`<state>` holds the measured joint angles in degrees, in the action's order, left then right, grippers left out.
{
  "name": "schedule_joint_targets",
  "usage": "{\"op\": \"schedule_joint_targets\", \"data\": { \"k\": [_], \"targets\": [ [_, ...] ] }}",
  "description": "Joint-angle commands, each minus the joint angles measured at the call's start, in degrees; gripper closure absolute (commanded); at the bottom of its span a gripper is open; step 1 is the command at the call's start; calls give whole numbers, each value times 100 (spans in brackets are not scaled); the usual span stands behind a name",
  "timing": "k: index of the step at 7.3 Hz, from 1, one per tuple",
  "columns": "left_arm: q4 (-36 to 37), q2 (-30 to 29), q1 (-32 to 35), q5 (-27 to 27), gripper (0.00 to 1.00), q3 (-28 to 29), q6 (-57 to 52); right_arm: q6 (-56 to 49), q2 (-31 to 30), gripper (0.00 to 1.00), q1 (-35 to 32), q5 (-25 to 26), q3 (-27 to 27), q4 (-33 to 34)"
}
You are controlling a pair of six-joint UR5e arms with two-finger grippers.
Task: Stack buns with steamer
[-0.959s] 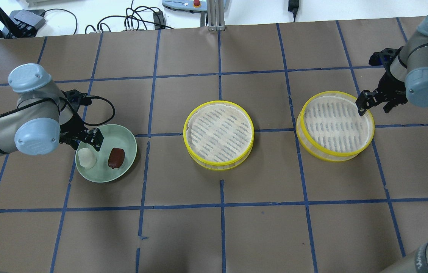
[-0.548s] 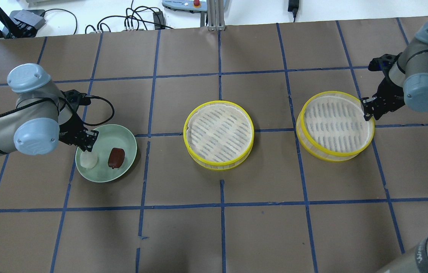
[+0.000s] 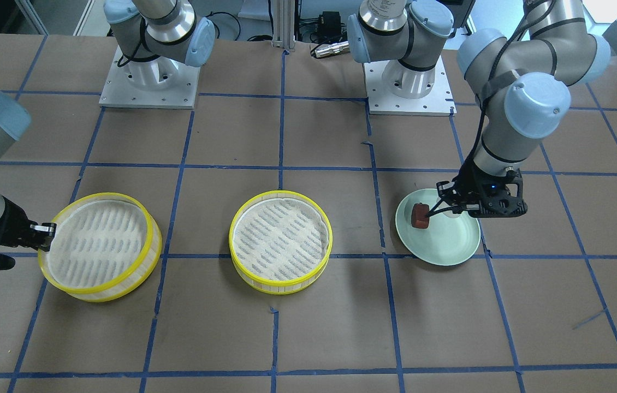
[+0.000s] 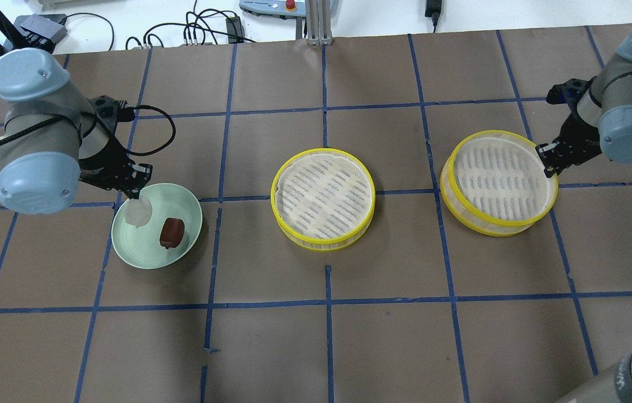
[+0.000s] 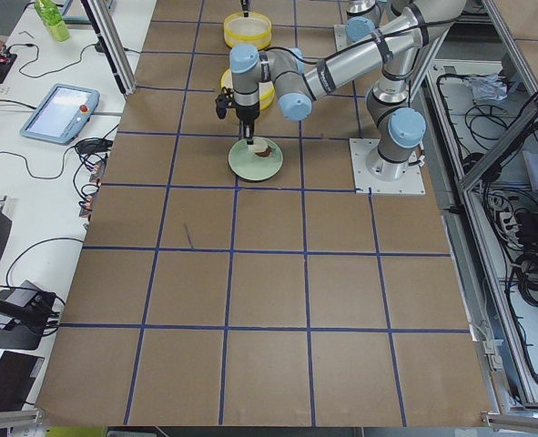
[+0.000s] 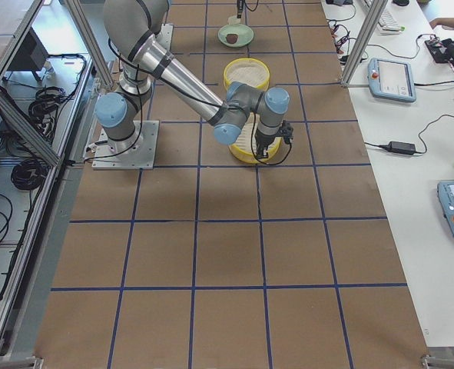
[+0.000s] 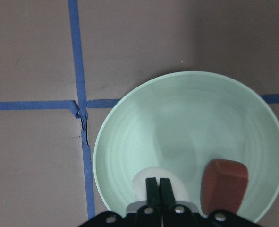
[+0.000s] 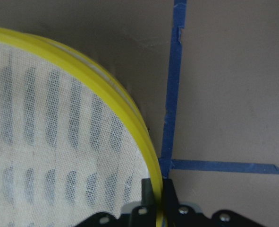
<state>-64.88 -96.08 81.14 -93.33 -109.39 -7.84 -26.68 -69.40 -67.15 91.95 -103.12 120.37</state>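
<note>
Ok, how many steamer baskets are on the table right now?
2. The middle steamer basket sits at the table's centre; the right steamer basket is toward the robot's right side, its rim pinched by the right gripper. No others show.

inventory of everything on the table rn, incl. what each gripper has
white bun: 1, white, held by the left gripper over the plate
reddish-brown bun: 1, reddish-brown, lying on the plate
plate: 1, pale green, robot's left side of the table
centre steamer: 1, yellow rim, mesh floor, flat at mid-table, nothing in it
right steamer: 1, yellow rim, mesh floor, robot's right side, tilted, nothing in it
table: 1, brown with a blue tape grid
cables: several, black, beyond the far edge
left gripper: 1, black, shut on the white bun
right gripper: 1, black, shut on the right steamer's rim
</note>
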Motion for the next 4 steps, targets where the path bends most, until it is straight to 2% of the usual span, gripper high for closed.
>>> {"op": "schedule_joint_targets", "data": {
  "k": [1,2,4],
  "targets": [
    [-184,-77,1197,514,98,443,1612,83,-239,93,-17,-2,562,-905],
    [-96,-252,1620,865,98,592,2341,171,-293,93,-78,-19,713,-1137],
    [840,-1022,2368,983,93,778,3433,189,-408,93,-158,-19,689,-1148]
  ]
}}
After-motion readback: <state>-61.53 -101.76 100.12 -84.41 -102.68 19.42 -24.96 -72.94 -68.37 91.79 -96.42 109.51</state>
